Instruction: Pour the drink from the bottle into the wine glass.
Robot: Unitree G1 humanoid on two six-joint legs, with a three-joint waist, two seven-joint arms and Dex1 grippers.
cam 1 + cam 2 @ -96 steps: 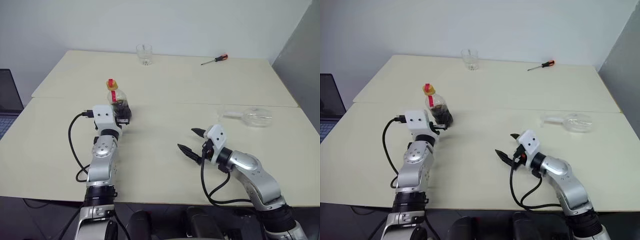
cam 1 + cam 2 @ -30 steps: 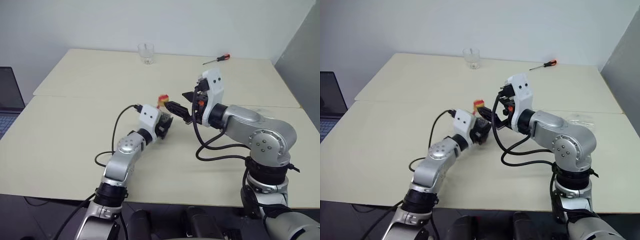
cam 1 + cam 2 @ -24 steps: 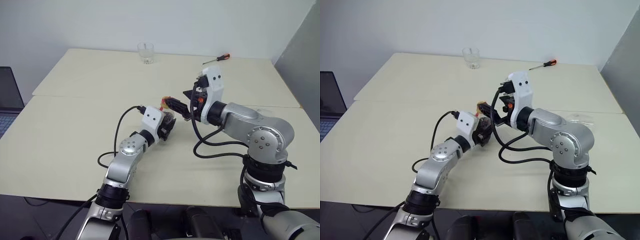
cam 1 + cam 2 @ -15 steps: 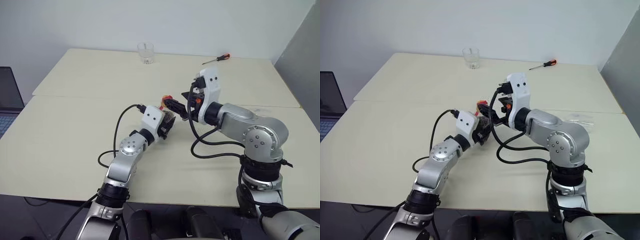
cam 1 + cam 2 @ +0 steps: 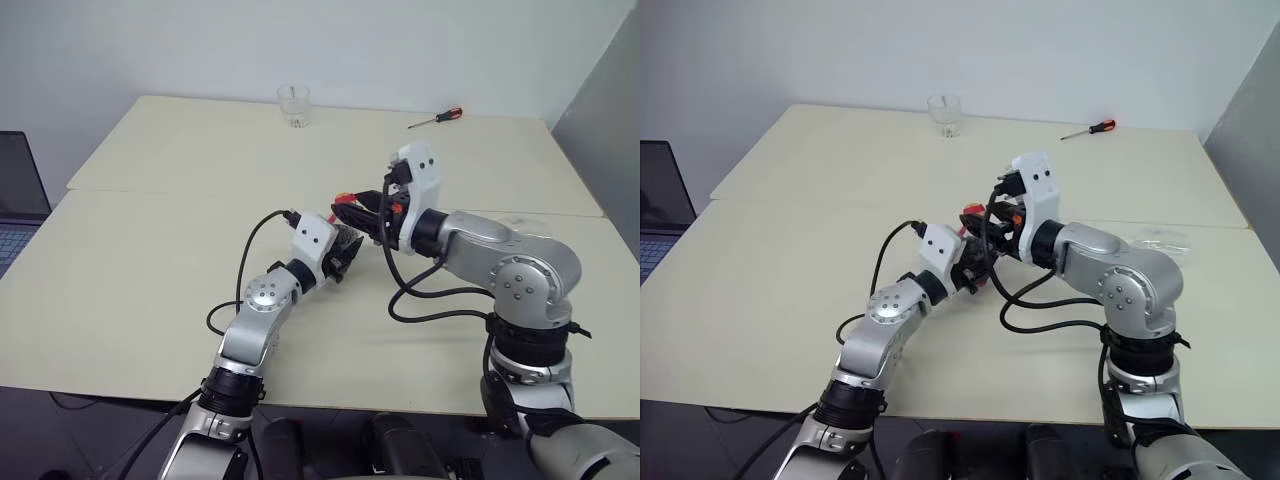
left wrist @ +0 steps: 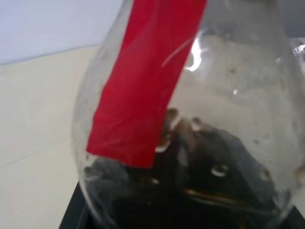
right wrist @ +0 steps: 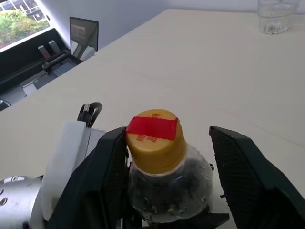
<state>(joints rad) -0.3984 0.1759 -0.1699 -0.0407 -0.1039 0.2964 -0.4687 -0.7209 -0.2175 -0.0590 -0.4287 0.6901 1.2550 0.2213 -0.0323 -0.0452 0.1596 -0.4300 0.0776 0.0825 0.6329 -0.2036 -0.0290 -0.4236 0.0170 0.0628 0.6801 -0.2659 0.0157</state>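
Capped bottle (image 7: 164,176) held above table; wine glass (image 5: 1160,238) lying toppled.

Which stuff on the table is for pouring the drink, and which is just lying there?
For the job: bottle with the dark drink, wine glass lying on its side, left gripper, right gripper.

Just lying about: tumbler, screwdriver, laptop.

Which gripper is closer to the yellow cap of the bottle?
Right. The right gripper has its fingers on both sides of the cap, not yet closed on it. The left gripper holds the bottle lower, around its body.
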